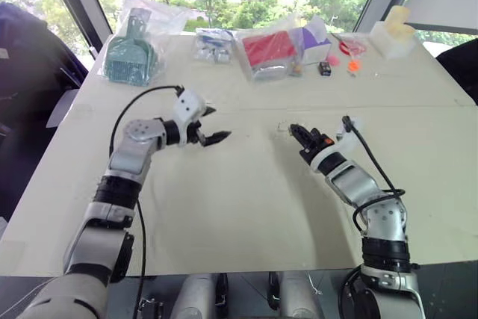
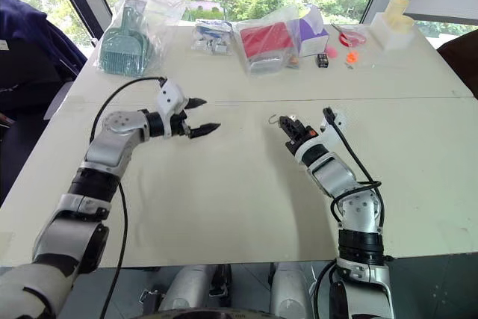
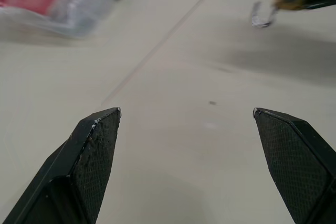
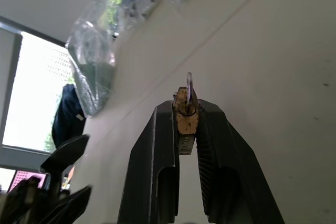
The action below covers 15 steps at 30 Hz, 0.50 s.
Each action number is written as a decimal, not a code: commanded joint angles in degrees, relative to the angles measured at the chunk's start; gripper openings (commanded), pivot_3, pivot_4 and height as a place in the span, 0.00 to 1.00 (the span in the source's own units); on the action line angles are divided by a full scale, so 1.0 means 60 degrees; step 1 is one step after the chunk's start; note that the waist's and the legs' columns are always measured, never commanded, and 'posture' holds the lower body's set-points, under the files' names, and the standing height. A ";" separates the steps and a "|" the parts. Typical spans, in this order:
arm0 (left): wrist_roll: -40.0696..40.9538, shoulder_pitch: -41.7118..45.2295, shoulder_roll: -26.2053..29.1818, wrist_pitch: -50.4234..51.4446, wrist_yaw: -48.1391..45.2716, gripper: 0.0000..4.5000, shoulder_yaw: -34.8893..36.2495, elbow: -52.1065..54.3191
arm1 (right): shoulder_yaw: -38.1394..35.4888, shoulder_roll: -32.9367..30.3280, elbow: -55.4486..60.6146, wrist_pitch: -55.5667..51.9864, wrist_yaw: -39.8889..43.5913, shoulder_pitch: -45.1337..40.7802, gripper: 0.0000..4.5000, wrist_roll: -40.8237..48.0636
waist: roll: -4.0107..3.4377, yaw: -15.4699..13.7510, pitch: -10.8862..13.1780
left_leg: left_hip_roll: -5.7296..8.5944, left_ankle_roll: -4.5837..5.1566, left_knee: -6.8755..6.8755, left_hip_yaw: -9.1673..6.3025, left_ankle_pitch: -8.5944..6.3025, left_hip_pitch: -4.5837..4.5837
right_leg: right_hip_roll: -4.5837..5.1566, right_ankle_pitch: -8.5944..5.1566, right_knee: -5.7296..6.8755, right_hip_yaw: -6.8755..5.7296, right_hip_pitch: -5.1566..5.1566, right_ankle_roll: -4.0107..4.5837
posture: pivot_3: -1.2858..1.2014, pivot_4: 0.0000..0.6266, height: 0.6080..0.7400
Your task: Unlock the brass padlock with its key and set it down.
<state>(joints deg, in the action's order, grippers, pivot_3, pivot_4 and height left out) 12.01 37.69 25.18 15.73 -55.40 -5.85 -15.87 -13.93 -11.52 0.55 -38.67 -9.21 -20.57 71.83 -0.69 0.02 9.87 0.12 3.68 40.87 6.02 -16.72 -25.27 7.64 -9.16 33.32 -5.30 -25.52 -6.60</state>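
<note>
My right wrist view shows one brass padlock [image 4: 185,115] pinched in my right tool [image 4: 187,109], shackle outward. From the head, my left tool [image 1: 214,126] gapes wide and empty at nine o'clock of it, over the surface [image 1: 246,207].

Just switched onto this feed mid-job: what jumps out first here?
The right gripper is shut on the brass padlock, its silvery shackle poking out past the fingers, above the middle of the pale table. Facing it from the robot's left, the left gripper hangs wide open with nothing between its fingers. Along the table's far edge sits a row of clear bags, a red item and a green one most vivid.
</note>
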 commanded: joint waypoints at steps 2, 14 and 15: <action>0.1144 -0.1036 0.0023 0.1593 0.0301 0.93 0.0464 0.2622 | -0.0230 0.0070 -0.0510 -0.0142 0.0142 -0.0576 0.00 -0.0415 | -0.0001 0.0107 0.0000 | 0.0000 -0.0003 0.0000 -0.0003 0.0001 0.0001 | 0.0002 0.0000 -0.0001 0.0001 0.0001 0.0001 | 0.52 0.24 0.96; 0.1582 -0.1828 0.0073 0.2715 0.1229 0.94 0.0529 0.4122 | -0.0356 -0.0942 0.0459 -0.2014 0.0095 -0.0060 1.00 -0.0957 | -0.0004 0.0068 -0.0001 | -0.0002 -0.0026 -0.0013 -0.0013 0.0013 0.0023 | -0.0002 -0.0012 -0.0002 -0.0001 0.0004 0.0018 | 0.52 0.24 0.96; 0.1590 -0.1821 0.0080 0.2729 0.1248 0.94 0.0519 0.4145 | -0.0417 -0.1290 0.0901 -0.2371 0.0097 0.0197 1.00 -0.0846 | -0.0005 0.0031 -0.0001 | -0.0002 -0.0027 -0.0014 -0.0013 0.0013 0.0023 | -0.0001 -0.0016 -0.0003 -0.0001 0.0004 0.0024 | 0.52 0.24 0.96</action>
<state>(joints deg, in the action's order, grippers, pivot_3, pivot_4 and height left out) 20.77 26.23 25.29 32.21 -48.25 -3.36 6.93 -14.88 -16.62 1.86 -49.51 -8.03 -21.55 66.05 -0.72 0.21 9.86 0.12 3.52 40.78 5.95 -16.65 -25.15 7.65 -9.28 33.29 -5.30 -25.50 -6.42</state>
